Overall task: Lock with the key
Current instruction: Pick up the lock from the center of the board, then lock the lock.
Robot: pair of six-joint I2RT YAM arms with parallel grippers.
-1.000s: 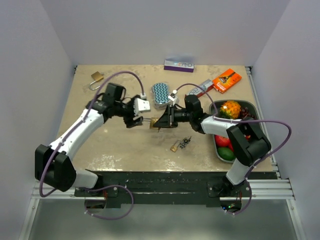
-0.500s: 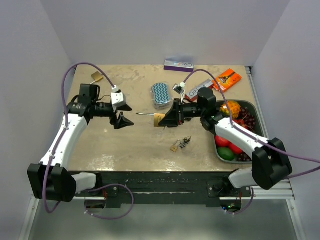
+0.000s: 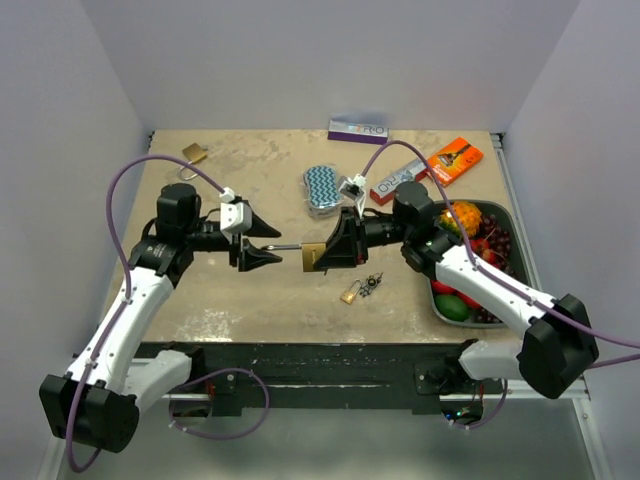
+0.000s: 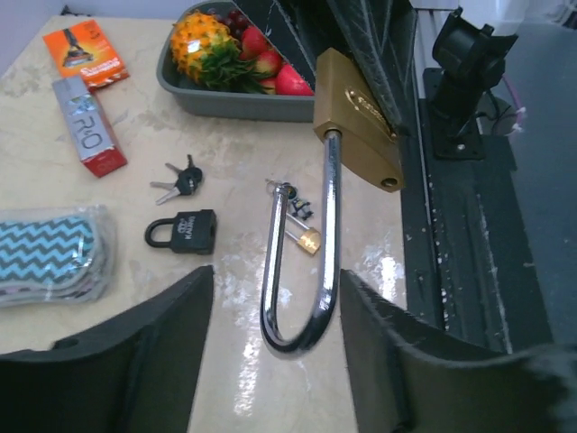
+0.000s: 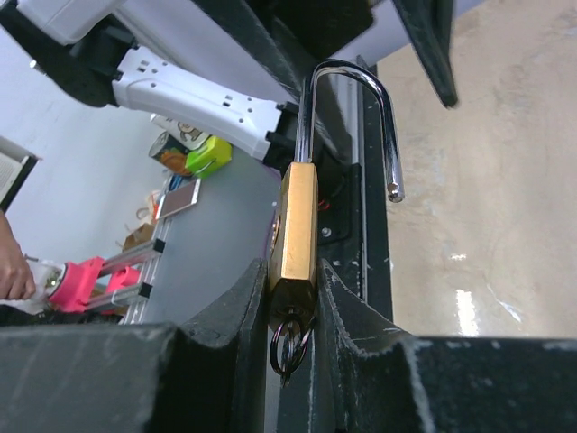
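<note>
Hanging in the air over the table [image 3: 250, 300], the brass padlock [image 3: 312, 255] was clamped by its body in the right gripper [image 3: 324, 250]. Its shackle [image 4: 326, 244] stood open, the free end clear of the body. What looked like a key on a ring [image 5: 288, 347] hung from the underside. To do this step well, the free leg probably needed turning over its hole and then pressing straight in, with the right arm holding firm against the push. The shackle pointed at the left gripper [image 3: 268, 243]. That gripper's fingers [image 4: 135, 343] were spread wide on either side of the shackle's bend and appeared not to touch it.
</note>
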